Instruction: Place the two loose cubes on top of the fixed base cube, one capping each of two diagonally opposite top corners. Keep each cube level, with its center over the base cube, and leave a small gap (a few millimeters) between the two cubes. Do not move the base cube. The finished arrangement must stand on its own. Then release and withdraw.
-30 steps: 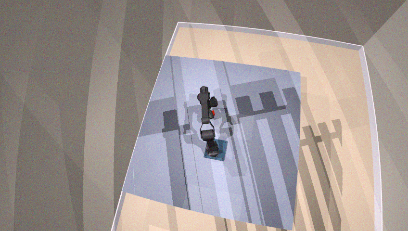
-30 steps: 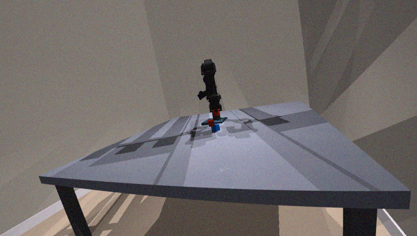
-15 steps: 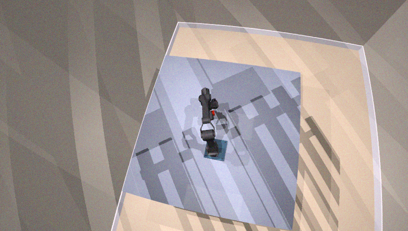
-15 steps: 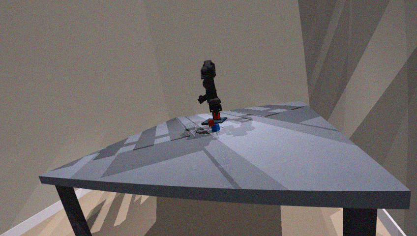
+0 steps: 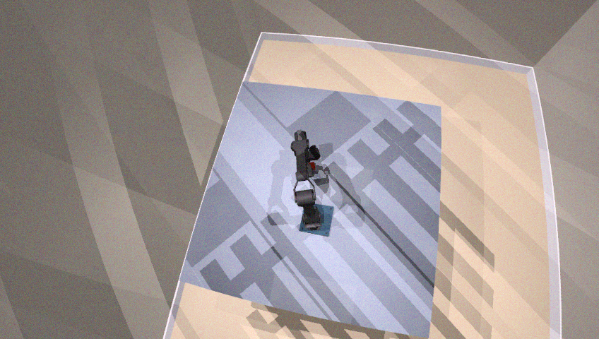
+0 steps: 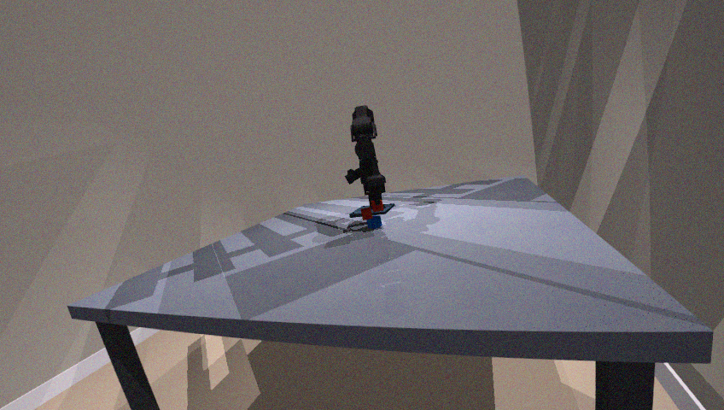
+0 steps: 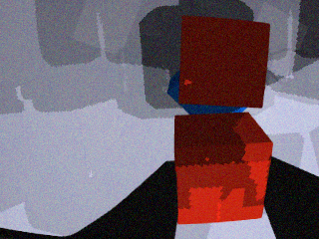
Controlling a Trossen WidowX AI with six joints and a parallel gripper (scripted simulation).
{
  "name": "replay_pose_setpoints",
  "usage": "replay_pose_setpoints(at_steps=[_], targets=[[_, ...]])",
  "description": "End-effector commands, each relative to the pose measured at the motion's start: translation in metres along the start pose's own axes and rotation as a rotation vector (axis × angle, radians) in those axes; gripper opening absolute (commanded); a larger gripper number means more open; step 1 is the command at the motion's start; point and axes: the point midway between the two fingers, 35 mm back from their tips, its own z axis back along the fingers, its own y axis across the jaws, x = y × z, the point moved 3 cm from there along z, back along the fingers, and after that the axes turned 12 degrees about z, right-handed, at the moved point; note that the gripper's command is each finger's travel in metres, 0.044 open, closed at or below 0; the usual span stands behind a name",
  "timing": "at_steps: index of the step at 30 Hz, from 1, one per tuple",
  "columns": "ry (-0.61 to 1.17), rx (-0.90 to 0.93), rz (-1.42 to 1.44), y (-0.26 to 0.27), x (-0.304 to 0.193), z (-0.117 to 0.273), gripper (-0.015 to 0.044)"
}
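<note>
The blue base cube stands on the table; in the wrist view only slivers of it show under the placed red cube. That placed red cube rests on its top, offset to the left in the exterior view. My gripper is shut on the other red cube, above the base cube and beside the placed one. The held cube looks about level and slightly higher; the exact gap is unclear. In the top view the arm hides most of this, with one red patch showing.
The arm's blue mounting plate lies behind the cubes in the exterior view. The grey table has strong striped shadows across it. The arm folds high over the cubes.
</note>
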Motion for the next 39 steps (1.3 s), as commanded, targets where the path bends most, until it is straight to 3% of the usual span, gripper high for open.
replay_pose_setpoints(at_steps=[1, 39], targets=[[-0.007, -0.022, 0.018, -0.0020, -0.0006, -0.0124, 0.0105], [-0.014, -0.024, 0.028, -0.0019, -0.0011, -0.0185, 0.0105]])
